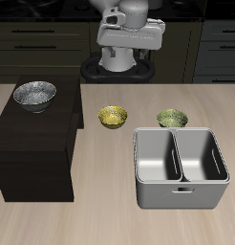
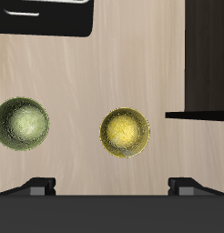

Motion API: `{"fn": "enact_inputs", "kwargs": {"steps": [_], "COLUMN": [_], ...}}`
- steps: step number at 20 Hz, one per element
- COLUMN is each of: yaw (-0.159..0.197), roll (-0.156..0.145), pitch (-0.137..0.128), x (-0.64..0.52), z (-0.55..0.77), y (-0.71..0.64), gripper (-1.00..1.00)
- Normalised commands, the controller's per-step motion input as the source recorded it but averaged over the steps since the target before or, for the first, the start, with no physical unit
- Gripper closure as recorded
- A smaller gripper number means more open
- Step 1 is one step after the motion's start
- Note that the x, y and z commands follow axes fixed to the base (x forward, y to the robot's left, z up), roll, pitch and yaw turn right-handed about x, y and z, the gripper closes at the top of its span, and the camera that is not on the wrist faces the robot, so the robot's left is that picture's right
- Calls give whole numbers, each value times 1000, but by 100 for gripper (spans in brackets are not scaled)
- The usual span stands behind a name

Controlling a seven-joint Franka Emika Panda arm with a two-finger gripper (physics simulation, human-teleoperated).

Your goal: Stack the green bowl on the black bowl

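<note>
The end effector (image 2: 112,185) hangs high above the counter (image 1: 100,220), well clear of everything; only its two fingertips (image 2: 36,185) show in the wrist view, set wide apart with nothing between them. The green bowl (image 1: 172,118) sits upright, mouth up, on the bare counter just behind the grey two-compartment caddy (image 1: 181,196), touching nothing; being round, it has no long axis. In the wrist view the green bowl (image 2: 21,125) lies off to one side, while the yellow bowl (image 2: 125,132) is nearer the middle between the fingertips. The black bowl (image 1: 34,95) stands upright on top of a dark cabinet (image 1: 33,153), well apart from the green one. The counter is pale wood; dark drawers line the back.
</note>
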Motion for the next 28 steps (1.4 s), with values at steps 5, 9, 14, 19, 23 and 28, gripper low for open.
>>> {"fn": "enact_inputs", "kwargs": {"steps": [5, 9, 14, 19, 23, 28], "yaw": [-27, 26, 22, 19, -30, -33], "roll": [57, 53, 54, 3, -8, -6], "pitch": [-17, 5, 15, -50, -5, -51], "x": [-89, -53, -26, 44, 49, -19], "z": [-77, -146, -165, -84, -84, -71], "y": [474, 465, 487, 160, -16, 61], "gripper": [-100, -100, -100, -100, -100, -100]}}
